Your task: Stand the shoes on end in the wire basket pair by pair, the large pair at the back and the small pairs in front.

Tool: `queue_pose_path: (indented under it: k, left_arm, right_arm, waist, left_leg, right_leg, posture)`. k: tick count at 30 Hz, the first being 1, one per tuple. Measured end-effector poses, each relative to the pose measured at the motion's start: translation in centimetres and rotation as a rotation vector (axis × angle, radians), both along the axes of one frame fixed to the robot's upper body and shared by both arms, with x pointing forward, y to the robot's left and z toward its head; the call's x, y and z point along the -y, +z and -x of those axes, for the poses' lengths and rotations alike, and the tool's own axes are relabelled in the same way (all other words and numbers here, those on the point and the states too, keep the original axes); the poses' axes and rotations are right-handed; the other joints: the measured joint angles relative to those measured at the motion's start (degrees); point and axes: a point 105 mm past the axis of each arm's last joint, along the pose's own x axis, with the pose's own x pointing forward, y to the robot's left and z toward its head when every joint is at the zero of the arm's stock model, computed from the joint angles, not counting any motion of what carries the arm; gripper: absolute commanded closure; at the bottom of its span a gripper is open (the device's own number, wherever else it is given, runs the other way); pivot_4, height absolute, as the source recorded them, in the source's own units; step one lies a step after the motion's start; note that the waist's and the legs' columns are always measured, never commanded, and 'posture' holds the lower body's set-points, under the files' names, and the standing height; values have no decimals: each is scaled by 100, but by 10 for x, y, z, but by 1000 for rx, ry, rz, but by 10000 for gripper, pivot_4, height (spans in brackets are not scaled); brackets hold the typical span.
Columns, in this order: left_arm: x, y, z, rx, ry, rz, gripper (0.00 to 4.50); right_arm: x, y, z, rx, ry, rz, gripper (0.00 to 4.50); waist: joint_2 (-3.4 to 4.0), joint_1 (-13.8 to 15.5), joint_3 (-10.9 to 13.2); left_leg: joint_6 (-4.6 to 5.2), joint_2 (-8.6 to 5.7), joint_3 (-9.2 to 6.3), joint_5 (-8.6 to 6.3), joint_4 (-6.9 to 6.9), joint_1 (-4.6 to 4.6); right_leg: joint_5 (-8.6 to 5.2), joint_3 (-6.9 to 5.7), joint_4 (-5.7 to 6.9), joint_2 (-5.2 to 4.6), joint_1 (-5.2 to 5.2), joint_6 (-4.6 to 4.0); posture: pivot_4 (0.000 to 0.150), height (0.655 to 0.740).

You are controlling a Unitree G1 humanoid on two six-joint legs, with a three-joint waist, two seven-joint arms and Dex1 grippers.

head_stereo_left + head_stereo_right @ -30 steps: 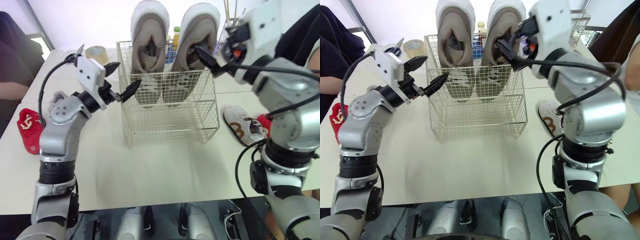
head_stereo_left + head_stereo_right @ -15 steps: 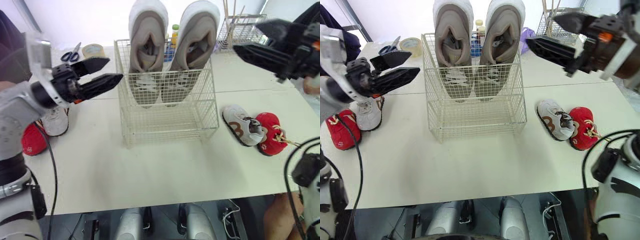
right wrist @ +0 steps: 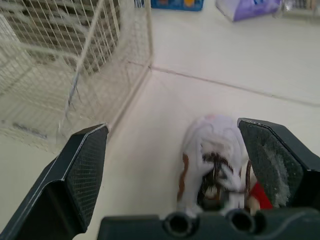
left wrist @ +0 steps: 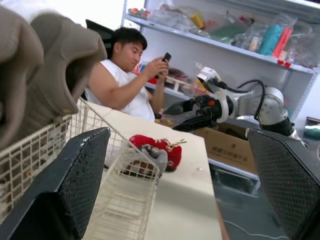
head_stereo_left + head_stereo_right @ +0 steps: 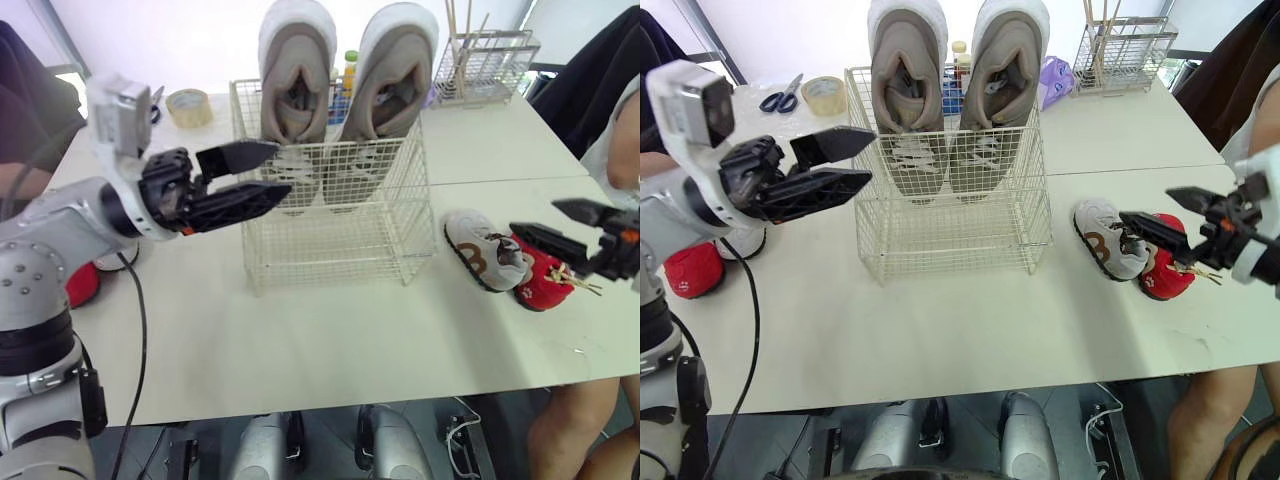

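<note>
Just ahead of spread R tool (image 5: pixel 1146 205): white shoe (image 5: pixel 1102 238).

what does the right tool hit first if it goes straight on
The right tool would most likely meet the small white shoe on the table ahead, beside the red shoe.

A white table (image 5: pixel 940 330) is lit brightly and evenly, and a seam is seen running across its width. A pale wall (image 5: pixel 790 40) is seen behind it. Elsewhere, shelving (image 4: pixel 225 40) is packed with bagged goods; a cardboard box (image 4: pixel 235 150) is set below, and a person (image 4: pixel 125 80) is seated nearby.
</note>
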Motion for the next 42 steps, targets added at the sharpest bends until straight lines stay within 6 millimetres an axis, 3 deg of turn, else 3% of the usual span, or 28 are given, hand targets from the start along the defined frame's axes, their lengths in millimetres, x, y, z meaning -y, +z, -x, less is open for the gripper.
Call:
queue_pose_path:
  k: [3, 11, 14, 21, 28, 42]
  left_arm:
    - [4, -5, 2, -13, -15, -14, 0]
    - [7, -7, 1, -18, -17, -22, 0]
    - [7, -7, 1, -18, -9, -25, 0]
    - [8, -14, 4, -25, 13, -47, 0]
    - [8, -20, 4, -32, 46, -57, 0]
    - [10, -22, 7, -22, 87, -62, 0]
  right_arm:
    - [-3, -19, 13, -24, -8, -27, 412]
    - [-8, -54, 21, -26, -79, -44, 412]
    - [-7, -68, 17, -4, -132, -9, 412]
    - [-3, -77, 1, 54, -191, 27, 412]
    - [7, -103, -13, 5, -218, 30, 412]
    - [-1, -117, -44, 2, -196, -4, 412]
  waist:
    - [0, 11, 0]
    - [-1, 16, -3]
    - [-1, 8, -4]
    - [1, -4, -4]
    - [1, -9, -5]
    - [1, -12, -6]
  left_leg:
    - [-3, 2, -5, 2, 0, 0]
    - [-8, 5, -9, 2, 2, 3]
    - [-9, 6, -9, 3, 2, 4]
    - [-13, 6, -8, 7, 2, 7]
    - [-17, 8, -7, 10, 4, 14]
    - [-29, 21, -4, 18, 8, 29]
  right_leg:
    - [0, 3, 0, 7, 1, -1]
    - [1, 9, 0, 13, 3, -5]
    - [1, 9, 2, 14, 2, -6]
    - [2, 12, 6, 18, 3, -6]
    - [2, 15, 12, 22, 6, -7]
    - [5, 45, 25, 47, 12, -14]
  posture:
    - [1500, 7400]
    - [1500, 7400]
    - [1500, 7400]
    - [1500, 7400]
    - [1500, 7400]
    - [1500, 7400]
